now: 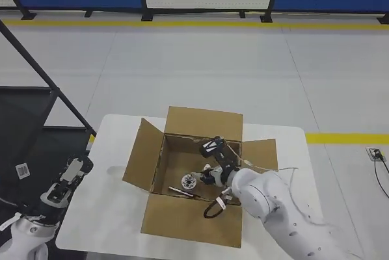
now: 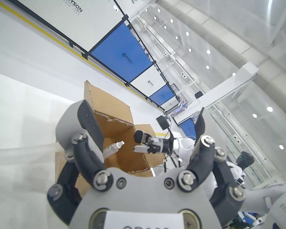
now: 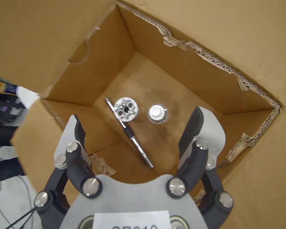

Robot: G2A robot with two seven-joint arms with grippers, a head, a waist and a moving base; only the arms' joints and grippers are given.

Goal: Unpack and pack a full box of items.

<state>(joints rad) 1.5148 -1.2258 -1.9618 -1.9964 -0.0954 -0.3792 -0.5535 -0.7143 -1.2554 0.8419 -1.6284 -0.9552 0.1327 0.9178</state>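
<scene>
Pale hall floor with a yellow line lies around the white counter, on which the open cardboard box stands with its four flaps spread. On the box's floor are three items. A pen lies flat, a round metal disc with holes sits against the pen's far end, and a small white-capped piece stands just beside the disc. I cannot tell whether the disc rests on the pen or only touches it.

The right gripper hangs inside the box mouth above these items, released, its fingers wide apart and holding nothing. The items lie straight below and slightly ahead of it. The pen's long axis runs slantwise from the disc back toward the gripper's base, so the closing line of the jaws crosses the pen at an angle. A small turn of the wrist would probably square the grasp.

The left gripper is also released and empty. It sits at the counter's left edge, well apart from the box, so the right arm is clearly the nearer one.
</scene>
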